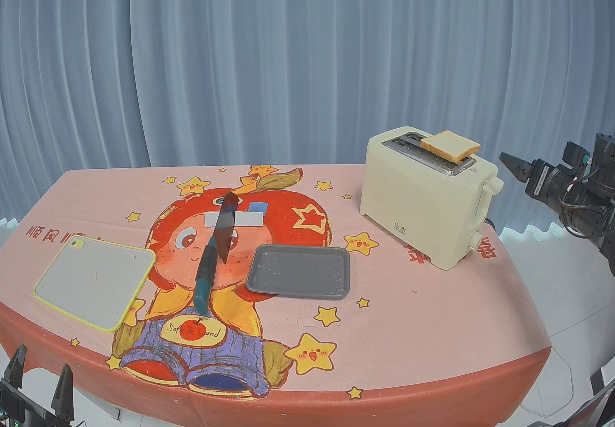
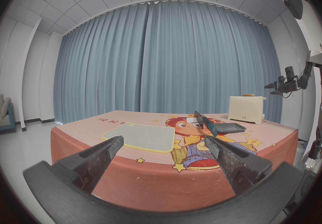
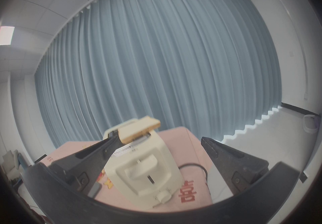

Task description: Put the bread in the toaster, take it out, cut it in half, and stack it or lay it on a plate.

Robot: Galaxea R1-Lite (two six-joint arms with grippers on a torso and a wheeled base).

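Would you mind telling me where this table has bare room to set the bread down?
The widest bare cloth is the near right corner, in front of the toaster and right of the tray. There is also room at the far left, behind the board. The middle is crowded: the knife lies close beside the tray, with only a narrow gap.

My head camera is looking forward and down over the whole table [image 1: 416,319]. My left wrist camera is sitting low off its near left edge, facing across it toward the curtain [image 2: 167,60]. My right wrist camera is looking closely at the toaster [image 3: 144,167], which all three are sharing.
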